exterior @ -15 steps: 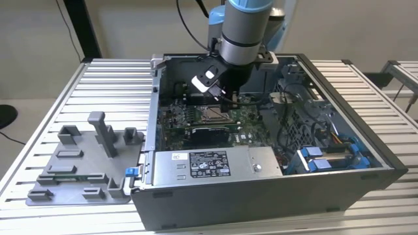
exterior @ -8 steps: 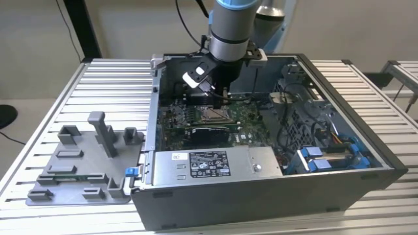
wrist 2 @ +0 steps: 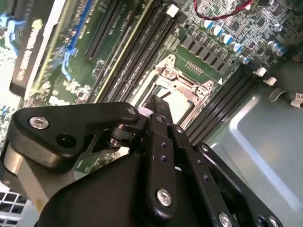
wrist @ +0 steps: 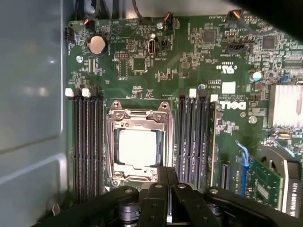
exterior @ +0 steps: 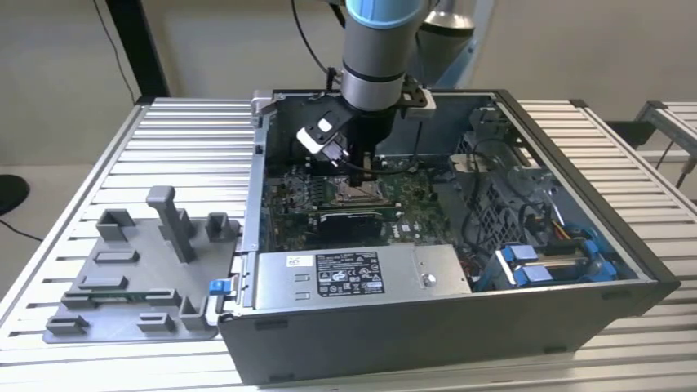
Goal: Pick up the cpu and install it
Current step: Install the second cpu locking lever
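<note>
Open computer case [exterior: 610, 269] sits on a slatted metal table [exterior: 185, 147], filling the centre and right of the exterior view. The arm [exterior: 376, 49] comes down from the top centre of that frame into the case, its gripper [exterior: 360, 171] low over the green motherboard [exterior: 414, 200], just above the socket [exterior: 354, 194]. In the first wrist view the cpu [wrist: 137, 147] lies flat inside the socket's metal frame [wrist: 113, 142], pale silvery top facing up, centre-left of the frame, with dark memory slots [wrist: 87, 142] on one side of it and more on the other. In the second wrist view the same chip [wrist 2: 177, 101] shows as a light square at mid-frame, partly hidden behind the fingertips [wrist 2: 158, 106]. The fingers look drawn close together in both wrist views, tips nearly meeting, with nothing pinched between them that I can make out; the tips hang just at the socket's edge, and contact with the chip cannot be told. A grey plastic tray [exterior: 130, 278] with upright blocks lies on the table at lower left of the exterior view, well apart from the arm. A silver labelled power supply [exterior: 348, 278] sits along the near wall of the case, blue-tabbed drive bays [exterior: 556, 261] at lower right.
</note>
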